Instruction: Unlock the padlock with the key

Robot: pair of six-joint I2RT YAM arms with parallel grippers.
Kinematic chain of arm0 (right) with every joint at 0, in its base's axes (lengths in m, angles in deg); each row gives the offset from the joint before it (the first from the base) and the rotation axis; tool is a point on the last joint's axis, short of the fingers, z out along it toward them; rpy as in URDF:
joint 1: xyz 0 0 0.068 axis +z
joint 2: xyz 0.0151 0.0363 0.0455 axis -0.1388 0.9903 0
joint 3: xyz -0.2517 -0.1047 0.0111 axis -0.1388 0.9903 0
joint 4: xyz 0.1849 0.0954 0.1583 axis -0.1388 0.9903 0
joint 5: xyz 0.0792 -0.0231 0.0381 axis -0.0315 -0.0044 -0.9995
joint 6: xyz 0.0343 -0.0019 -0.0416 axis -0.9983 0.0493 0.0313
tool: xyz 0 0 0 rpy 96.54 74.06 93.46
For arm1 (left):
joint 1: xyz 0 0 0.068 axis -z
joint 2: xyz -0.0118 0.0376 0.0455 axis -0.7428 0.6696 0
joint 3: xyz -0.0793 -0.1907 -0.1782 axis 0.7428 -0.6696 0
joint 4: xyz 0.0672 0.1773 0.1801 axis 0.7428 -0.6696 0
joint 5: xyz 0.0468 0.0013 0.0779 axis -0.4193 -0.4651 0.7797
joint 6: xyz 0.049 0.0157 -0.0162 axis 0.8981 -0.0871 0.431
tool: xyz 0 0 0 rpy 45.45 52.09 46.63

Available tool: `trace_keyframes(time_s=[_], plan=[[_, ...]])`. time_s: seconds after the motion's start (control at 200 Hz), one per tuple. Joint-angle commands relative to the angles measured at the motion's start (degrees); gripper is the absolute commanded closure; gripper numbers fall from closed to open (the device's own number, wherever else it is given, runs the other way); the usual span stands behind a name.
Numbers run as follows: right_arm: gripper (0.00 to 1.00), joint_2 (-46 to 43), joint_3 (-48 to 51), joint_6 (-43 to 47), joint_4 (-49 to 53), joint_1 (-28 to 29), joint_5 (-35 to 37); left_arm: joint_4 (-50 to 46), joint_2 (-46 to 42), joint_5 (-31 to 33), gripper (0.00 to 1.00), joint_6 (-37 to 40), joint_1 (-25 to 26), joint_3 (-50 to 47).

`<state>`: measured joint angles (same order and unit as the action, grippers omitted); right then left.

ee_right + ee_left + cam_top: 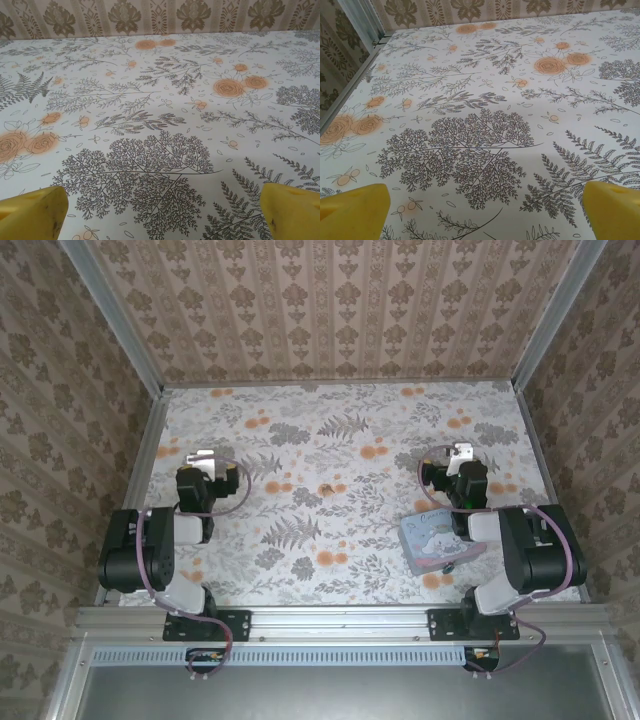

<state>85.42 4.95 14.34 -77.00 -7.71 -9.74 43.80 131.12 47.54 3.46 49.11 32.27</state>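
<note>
Evidently left claw (485,216) and right claw (162,214) gape wide, empty.

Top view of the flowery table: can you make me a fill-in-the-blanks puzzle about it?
The pale blue tin lies on the ___ half of the table. The left gripper and right gripper both stand ___, holding nothing. The table is printed with ferns and ___ flowers.
Missing words: right; open; orange.
</note>
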Motion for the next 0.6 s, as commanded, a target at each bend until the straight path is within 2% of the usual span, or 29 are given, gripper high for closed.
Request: trace_keyframes(time_s=[0.0, 0.595], plan=[[0.00, 0.0, -0.3, 0.2, -0.3, 0.3, 0.7, 0.6, -0.8, -0.9, 0.00, 1.1, 0.2, 0.2], [0.00, 0.1, -0.5, -0.3, 0.1, -0.2, 0.5, -2.8, -0.5, -1.9, 0.00, 0.5, -0.8, 2.1]])
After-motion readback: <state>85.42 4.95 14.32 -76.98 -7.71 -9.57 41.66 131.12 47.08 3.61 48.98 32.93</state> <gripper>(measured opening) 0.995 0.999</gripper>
